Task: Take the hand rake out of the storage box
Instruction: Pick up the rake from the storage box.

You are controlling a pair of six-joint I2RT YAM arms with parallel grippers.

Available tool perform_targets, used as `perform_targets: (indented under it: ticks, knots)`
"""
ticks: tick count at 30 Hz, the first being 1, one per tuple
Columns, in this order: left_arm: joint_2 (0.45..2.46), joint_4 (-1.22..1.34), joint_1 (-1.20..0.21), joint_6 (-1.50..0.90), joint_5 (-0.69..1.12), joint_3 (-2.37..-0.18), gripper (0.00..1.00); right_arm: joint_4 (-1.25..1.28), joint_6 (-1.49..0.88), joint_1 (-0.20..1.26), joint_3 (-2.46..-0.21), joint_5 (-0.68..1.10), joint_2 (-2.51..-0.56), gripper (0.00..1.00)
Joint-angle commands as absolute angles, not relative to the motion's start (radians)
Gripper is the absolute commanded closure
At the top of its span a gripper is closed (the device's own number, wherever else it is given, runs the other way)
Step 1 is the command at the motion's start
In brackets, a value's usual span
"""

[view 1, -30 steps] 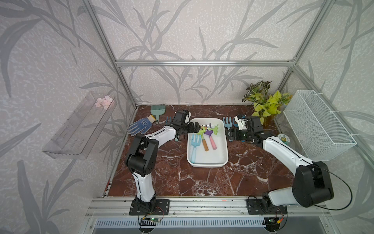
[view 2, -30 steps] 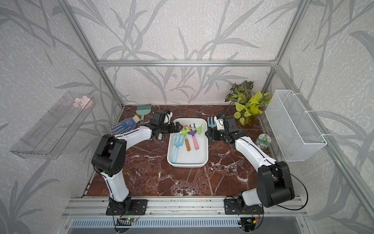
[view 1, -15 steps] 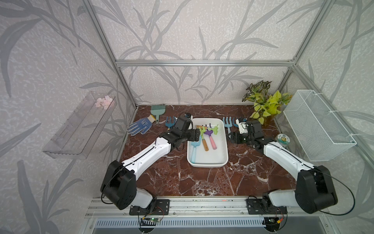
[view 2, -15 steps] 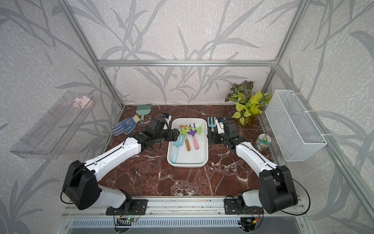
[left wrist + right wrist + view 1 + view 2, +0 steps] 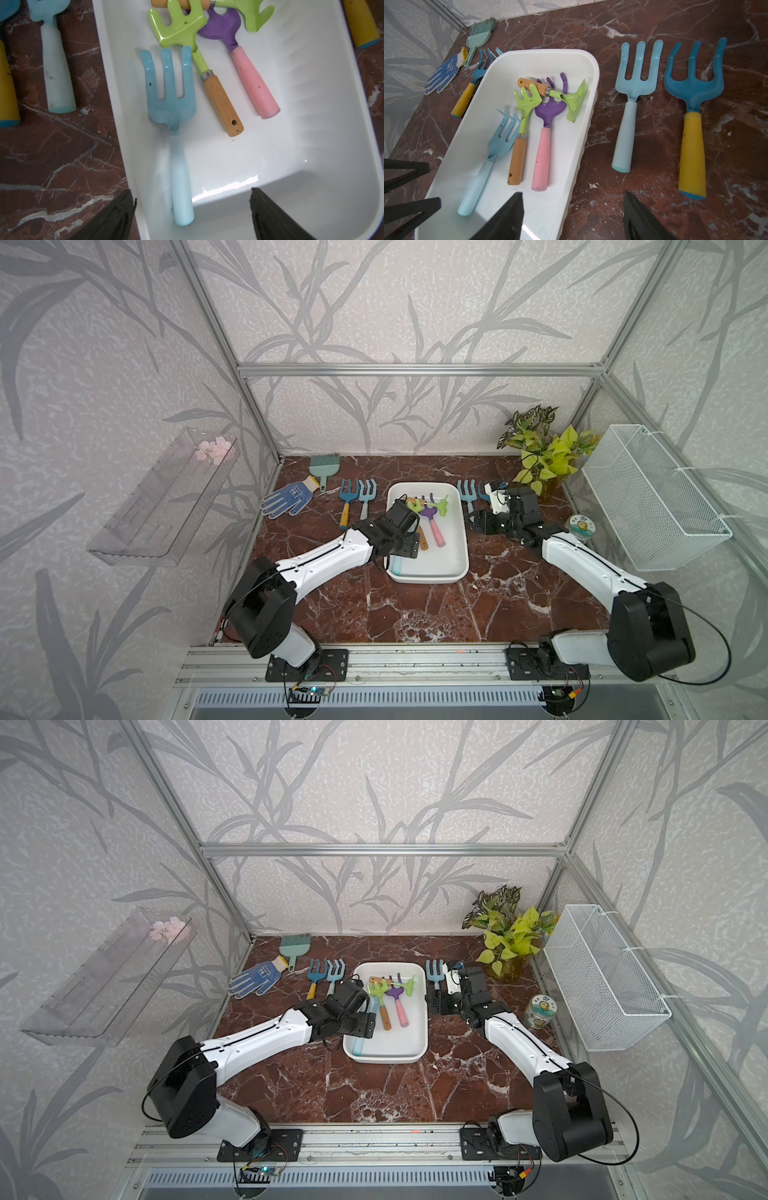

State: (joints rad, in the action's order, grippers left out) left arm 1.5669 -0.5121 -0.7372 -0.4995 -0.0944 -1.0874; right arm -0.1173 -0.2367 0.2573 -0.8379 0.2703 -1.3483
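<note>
Glove (image 5: 286,501), brush (image 5: 324,465), loose rakes (image 5: 368,489) (outside storage box (image 5: 453,545))

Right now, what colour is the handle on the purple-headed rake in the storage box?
Pink; the rake's handle shows best in the left wrist view.

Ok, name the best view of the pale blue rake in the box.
Left wrist: the pale blue rake shows whole, close up. Right wrist shows it smaller, slanted; in both top views the left arm covers most.
</note>
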Motion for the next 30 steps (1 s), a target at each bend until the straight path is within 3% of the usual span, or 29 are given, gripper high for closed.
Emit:
perform_targets:
  ticks: [1,16,30]
  knots:
    - [1.619,-0.541,-0.744,-0.540,-0.100,-1.130,0.18,-0.100,-0.227,0.259,-0.827,0.267,-1.313,0.27]
    - [1.845,-0.600,-0.744,-0.582,-0.150,-1.265,0.38,-0.100,-0.224,0.256,-0.822,0.270,-1.293,0.32]
    - [1.978,-0.649,-0.744,-0.602,-0.128,-1.365,0.39,-0.104,-0.222,0.254,-0.823,0.276,-1.289,0.34]
